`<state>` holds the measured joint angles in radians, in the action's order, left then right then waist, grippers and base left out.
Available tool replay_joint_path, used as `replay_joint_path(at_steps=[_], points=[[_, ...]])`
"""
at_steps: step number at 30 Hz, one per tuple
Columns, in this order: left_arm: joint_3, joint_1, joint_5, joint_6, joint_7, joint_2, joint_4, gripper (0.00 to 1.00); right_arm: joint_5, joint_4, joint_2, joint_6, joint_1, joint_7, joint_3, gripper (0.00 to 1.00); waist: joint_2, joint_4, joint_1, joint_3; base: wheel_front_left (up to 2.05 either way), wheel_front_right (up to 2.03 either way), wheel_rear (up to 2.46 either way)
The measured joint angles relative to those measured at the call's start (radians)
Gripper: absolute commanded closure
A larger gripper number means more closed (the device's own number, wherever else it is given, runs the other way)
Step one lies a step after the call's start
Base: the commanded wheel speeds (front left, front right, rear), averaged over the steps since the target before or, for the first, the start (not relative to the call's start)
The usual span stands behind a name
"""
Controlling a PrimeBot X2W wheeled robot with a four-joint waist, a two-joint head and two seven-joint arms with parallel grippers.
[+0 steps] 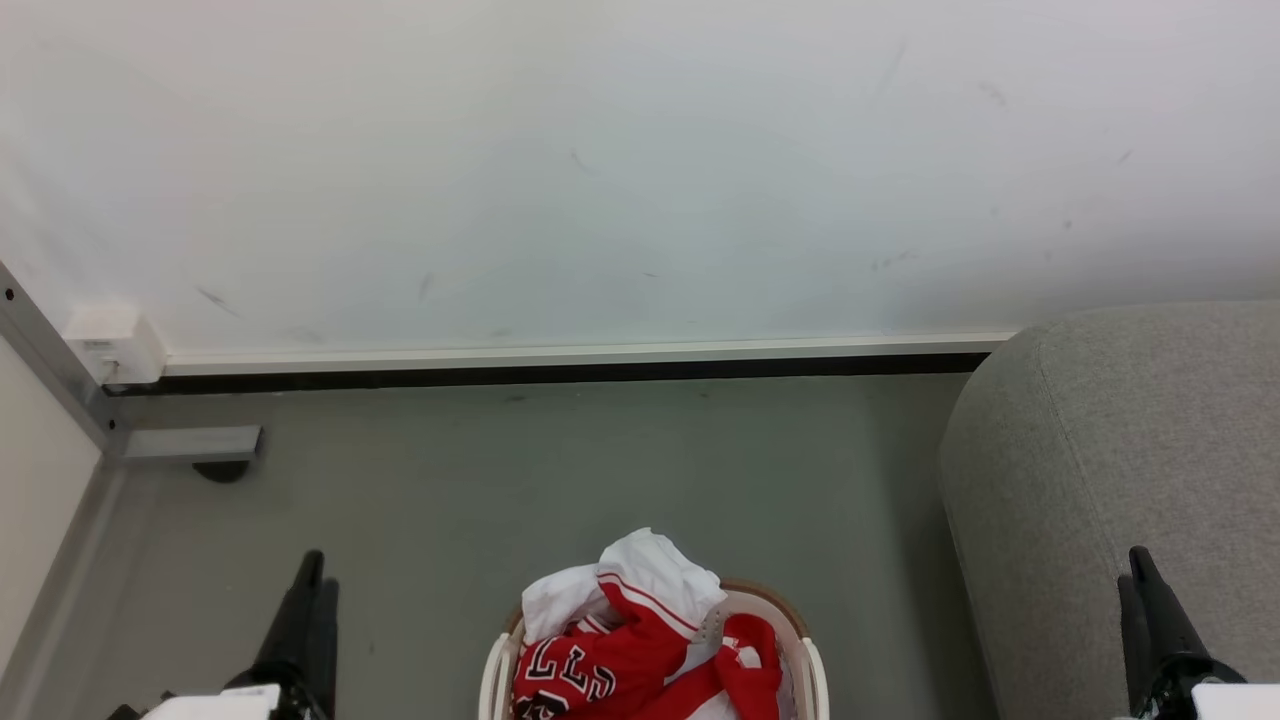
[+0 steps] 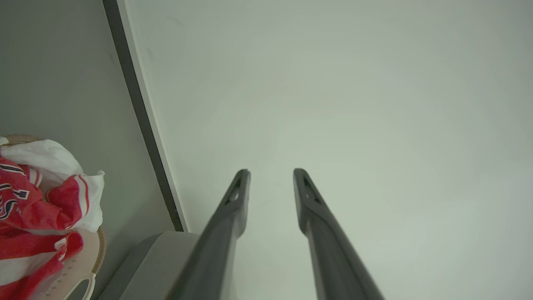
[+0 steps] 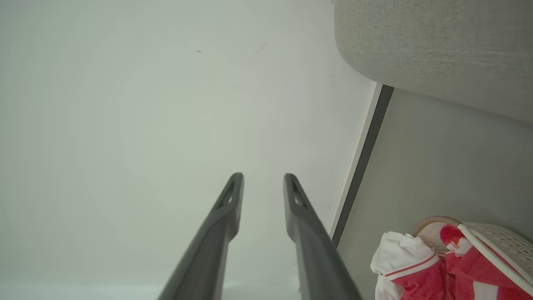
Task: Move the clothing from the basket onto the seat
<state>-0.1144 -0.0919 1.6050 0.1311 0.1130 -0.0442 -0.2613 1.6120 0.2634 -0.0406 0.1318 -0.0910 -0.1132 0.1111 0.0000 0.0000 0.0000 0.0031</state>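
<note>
My left gripper (image 2: 270,175): The fingers are apart and nothing is between them. It hangs in the air and points at the wall (image 1: 600,180).
My right gripper (image 3: 263,179): It is the same, with a gap between the fingers and nothing held.
The clothing (image 1: 640,640): It is all in a heap between my two grippers, lower than my fingertips. There is red cloth with letters, and white cloth with red stripes on top.
The basket (image 1: 817,685): It sits on the floor (image 1: 560,470) and holds the heap.
The seat (image 1: 1120,450): It is right by my right gripper and well away from my left one. I see no clothes on it yet.
Why I wait like this: I think I am opening both empty grippers so I can go down on the heap. The heap pokes up over the rim, so the top bit looks easy to pinch.
Floor: It is grey, flat and smooth.
Room: The wall ahead is white with a few dark marks, and a black strip runs along its foot. A grey metal post (image 1: 55,365) stands past my left gripper.
Not sure: The basket is cut off low down, so I cannot count the clothes.
</note>
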Motion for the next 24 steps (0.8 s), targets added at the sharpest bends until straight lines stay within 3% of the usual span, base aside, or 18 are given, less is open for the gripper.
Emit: replay_joint_path(at_steps=[6, 11, 24], points=[[0.015, 0.020, -0.011, -0.001, -0.023, 0.005, -0.011, 0.00, -0.023, 0.013, 0.007, 0.000, 0.021, 0.022, -0.013, 0.00, 0.0000, 0.000, 0.0000, 0.000, 0.00, 0.00, 0.00], [0.024, 0.021, -0.049, -0.001, -0.046, 0.005, 0.001, 0.00, -0.119, 0.003, 0.007, 0.000, 0.021, 0.045, -0.027, 0.00, 0.0000, 0.000, 0.0000, 0.002, 0.00, 0.00, 0.00], [0.049, 0.036, -0.305, -0.008, -0.100, 0.005, 0.047, 0.00, -0.430, -0.031, -0.003, 0.000, 0.032, 0.103, -0.085, 0.00, 0.0000, 0.000, 0.0000, 0.003, 0.00, 0.00, 0.00]])
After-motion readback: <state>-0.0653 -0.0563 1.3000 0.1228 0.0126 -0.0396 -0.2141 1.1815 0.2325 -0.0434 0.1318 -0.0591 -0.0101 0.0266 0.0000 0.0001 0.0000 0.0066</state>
